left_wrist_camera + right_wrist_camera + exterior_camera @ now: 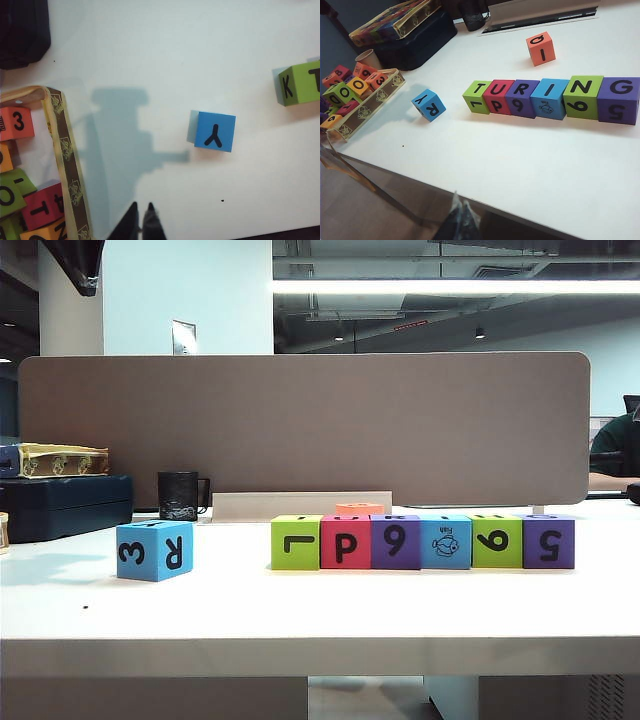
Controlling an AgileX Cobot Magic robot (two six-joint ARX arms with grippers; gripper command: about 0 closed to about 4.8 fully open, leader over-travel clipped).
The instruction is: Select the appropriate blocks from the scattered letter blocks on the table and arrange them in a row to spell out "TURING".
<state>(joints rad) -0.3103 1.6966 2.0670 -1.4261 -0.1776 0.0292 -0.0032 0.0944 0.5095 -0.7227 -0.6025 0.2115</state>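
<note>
Hovering shut and empty, left end effector [142,212] — lone blue block [215,131] lies nearby, apart.

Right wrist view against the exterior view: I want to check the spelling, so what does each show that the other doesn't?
Only the right wrist view shows the row's top faces, reading TURING, an open box of spare blocks, and the right gripper, shut. Only the exterior view shows the grey-brown divider panel. Both show the six-block row, the lone blue block and the orange block behind it.
</note>
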